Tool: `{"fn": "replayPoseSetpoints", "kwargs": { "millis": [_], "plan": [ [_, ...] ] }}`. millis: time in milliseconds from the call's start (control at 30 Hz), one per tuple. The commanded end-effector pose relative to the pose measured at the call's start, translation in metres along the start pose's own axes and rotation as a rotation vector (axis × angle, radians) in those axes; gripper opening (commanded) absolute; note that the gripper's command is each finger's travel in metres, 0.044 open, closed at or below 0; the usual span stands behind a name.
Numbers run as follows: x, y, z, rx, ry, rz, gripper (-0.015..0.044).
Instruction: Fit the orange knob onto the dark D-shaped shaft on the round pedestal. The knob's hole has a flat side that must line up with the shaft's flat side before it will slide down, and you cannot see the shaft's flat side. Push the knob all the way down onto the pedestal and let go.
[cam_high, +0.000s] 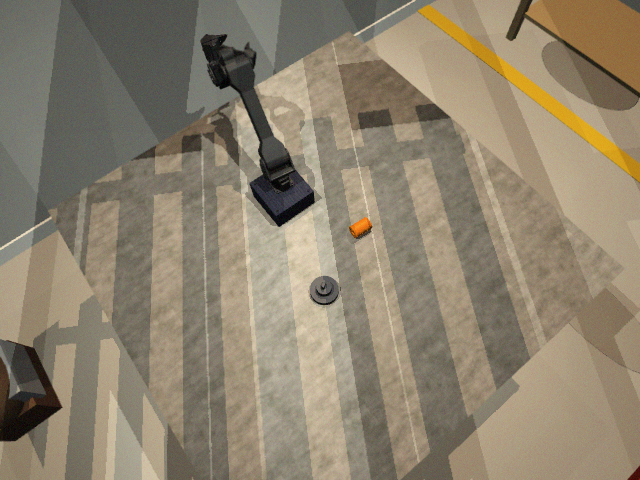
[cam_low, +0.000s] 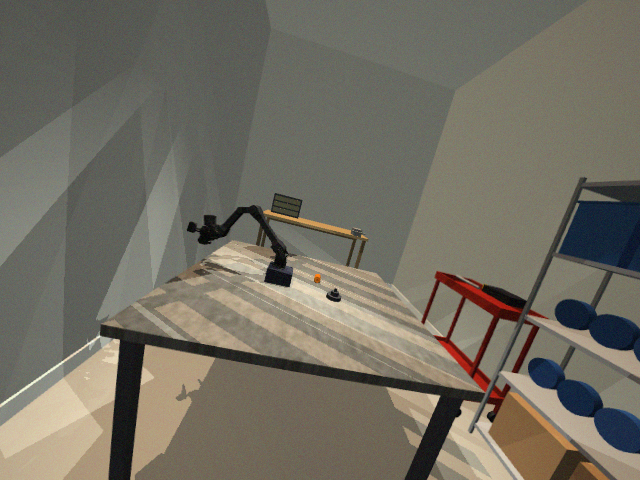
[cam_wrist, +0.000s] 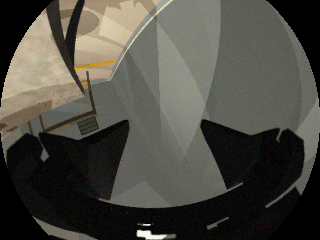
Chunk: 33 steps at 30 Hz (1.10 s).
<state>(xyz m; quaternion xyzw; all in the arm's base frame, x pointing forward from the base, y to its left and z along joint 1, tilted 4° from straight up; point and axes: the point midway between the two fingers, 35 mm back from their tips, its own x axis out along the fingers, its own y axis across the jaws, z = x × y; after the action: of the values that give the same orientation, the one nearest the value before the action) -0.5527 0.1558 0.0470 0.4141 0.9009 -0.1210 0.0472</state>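
Note:
The orange knob (cam_high: 360, 227) (cam_low: 317, 278) is a short cylinder and appears to lie on its side on the table, between the arm's base and the pedestal but off to one side. The round dark pedestal (cam_high: 314, 297) (cam_low: 333, 298) stands on the table with its thin shaft (cam_high: 323, 284) pointing up and bare. The shaft's flat side cannot be made out, and neither can the knob's hole. My gripper (cam_wrist: 166, 123) is open and empty, its two black fingers wide apart. It is raised far from the knob and pedestal, on the other side of the arm's base, facing the grey wall.
The arm's dark base block (cam_high: 281, 201) (cam_low: 278, 274) stands on the striped table (cam_high: 279, 413) (cam_low: 289, 330). Beyond the table are a wooden bench (cam_low: 320, 225), a red cart (cam_low: 491, 304) and a shelf rack with blue objects.

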Motion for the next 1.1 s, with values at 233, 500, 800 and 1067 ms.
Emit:
{"fn": "replayPoseSetpoints", "kwargs": {
  "millis": [233, 500, 800, 1067],
  "plan": [
    [0.042, 0.113, -0.033, 0.189, -0.022, 0.203, 0.044],
    [0.061, 0.26, -0.063, 0.399, -0.064, 0.467, 0.044],
    [0.026, 0.42, -0.083, 0.675, -0.066, 0.78, 0.044],
    [-0.05, 0.545, -0.087, 0.963, -0.015, 1.079, 0.044]
  ]
}}
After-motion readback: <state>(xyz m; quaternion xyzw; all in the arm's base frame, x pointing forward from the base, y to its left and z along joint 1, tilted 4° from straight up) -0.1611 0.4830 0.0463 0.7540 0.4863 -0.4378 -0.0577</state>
